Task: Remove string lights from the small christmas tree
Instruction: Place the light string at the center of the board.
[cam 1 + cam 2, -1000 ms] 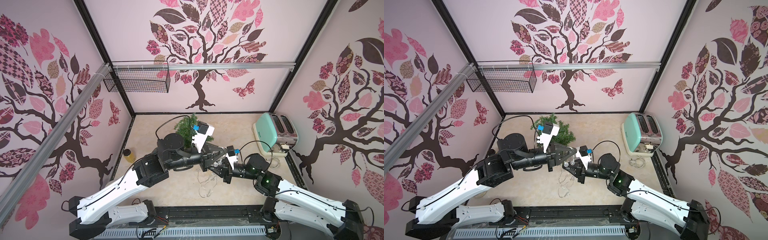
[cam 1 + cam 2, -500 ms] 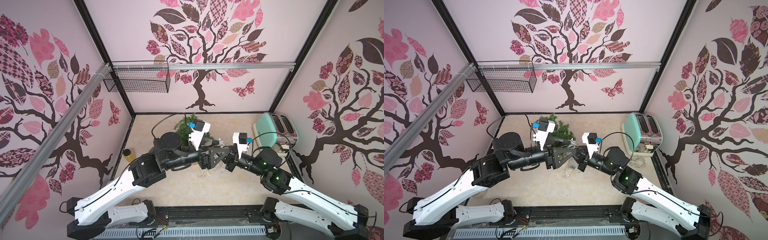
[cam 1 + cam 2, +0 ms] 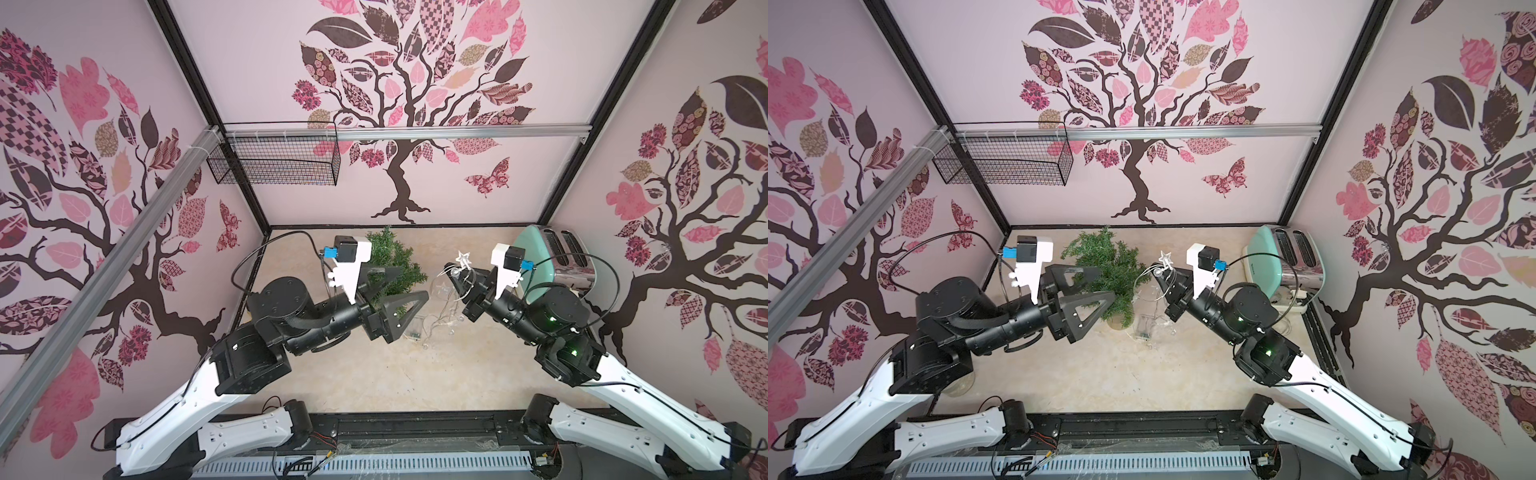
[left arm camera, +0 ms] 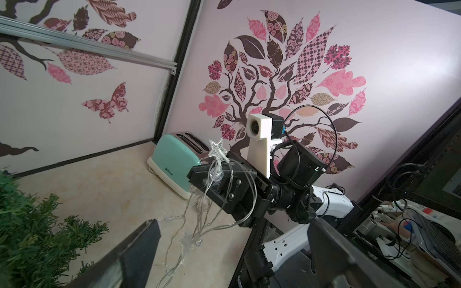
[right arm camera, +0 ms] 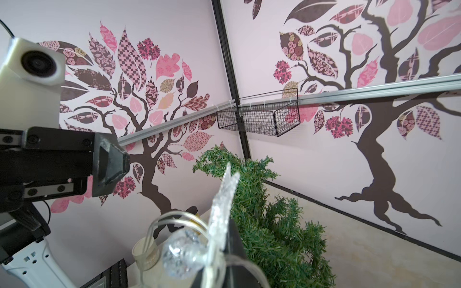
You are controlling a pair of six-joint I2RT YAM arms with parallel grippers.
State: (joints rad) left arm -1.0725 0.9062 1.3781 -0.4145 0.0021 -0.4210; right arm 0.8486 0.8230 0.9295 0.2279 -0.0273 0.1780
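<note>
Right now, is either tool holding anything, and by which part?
The right tool is shut on the string lights, pinching the wire by the star bulb; the left tool is open and empty.

You see the string lights as thin silvery wire with clear, glittery plastic bulbs. The small christmas tree has matt, bristly green needles. The toaster pairs glossy mint paint with polished metal; the basket is black wire mesh; the tabletop looks matt, mottled beige.
</note>
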